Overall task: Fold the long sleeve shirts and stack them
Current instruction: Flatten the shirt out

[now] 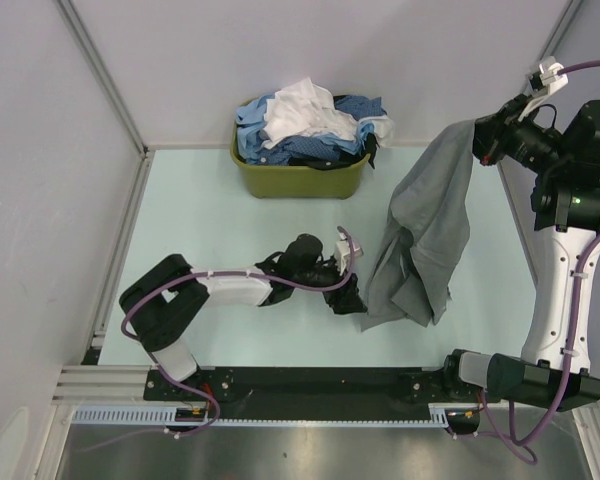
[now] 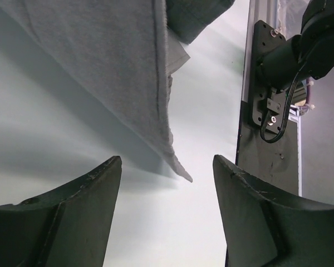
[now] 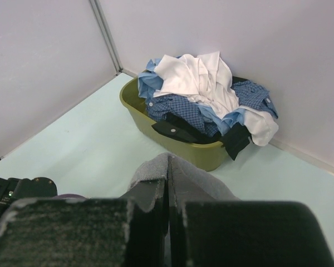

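My right gripper point(image 3: 168, 222) is clamped tight on the top of the grey shirt point(image 1: 425, 225) and holds it high at the right side of the table point(image 1: 220, 220), so the cloth hangs down in folds towards the surface. My left gripper point(image 1: 347, 297) sits low just beside the shirt's lower end, jaws apart, with a hem corner hanging just ahead of them. The other shirts point(image 1: 305, 125) lie heaped in the green basket point(image 1: 300, 182) at the far wall.

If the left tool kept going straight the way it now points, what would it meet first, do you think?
Most likely the hanging grey shirt: its lower corner dangles ahead of the left tool, between its open fingers, though depth is unclear.
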Tool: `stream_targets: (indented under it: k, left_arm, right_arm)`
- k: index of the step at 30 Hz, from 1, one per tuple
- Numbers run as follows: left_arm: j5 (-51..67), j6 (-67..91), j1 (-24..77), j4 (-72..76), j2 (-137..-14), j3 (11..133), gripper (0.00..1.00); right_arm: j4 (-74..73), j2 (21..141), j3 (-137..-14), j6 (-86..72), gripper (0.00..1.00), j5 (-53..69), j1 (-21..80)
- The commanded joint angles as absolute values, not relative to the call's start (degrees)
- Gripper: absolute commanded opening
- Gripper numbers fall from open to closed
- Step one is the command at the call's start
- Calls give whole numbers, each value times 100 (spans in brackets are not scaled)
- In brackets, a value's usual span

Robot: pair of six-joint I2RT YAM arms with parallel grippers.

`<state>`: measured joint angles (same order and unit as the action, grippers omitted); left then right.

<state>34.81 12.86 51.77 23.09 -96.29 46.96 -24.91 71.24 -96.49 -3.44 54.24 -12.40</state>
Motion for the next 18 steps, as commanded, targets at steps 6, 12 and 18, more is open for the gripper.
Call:
stream_targets:
  k: [6, 12, 18]
  left_arm:
    - [2804, 1187, 5081, 2101, -9871, 5177, 25]
    - [3005, 354, 4282, 752, -9098, 5212, 0]
    - [2463, -1305, 3842, -1410, -7481, 5835, 0]
  right_arm:
    - [-2206, 6952, -9843, -439, 0, 5352, -1344]
    - [-2189, 6847, -9818, -509, 0, 5388, -1625]
    - [-1759, 6698, -9598, -940, 0, 5467, -2065]
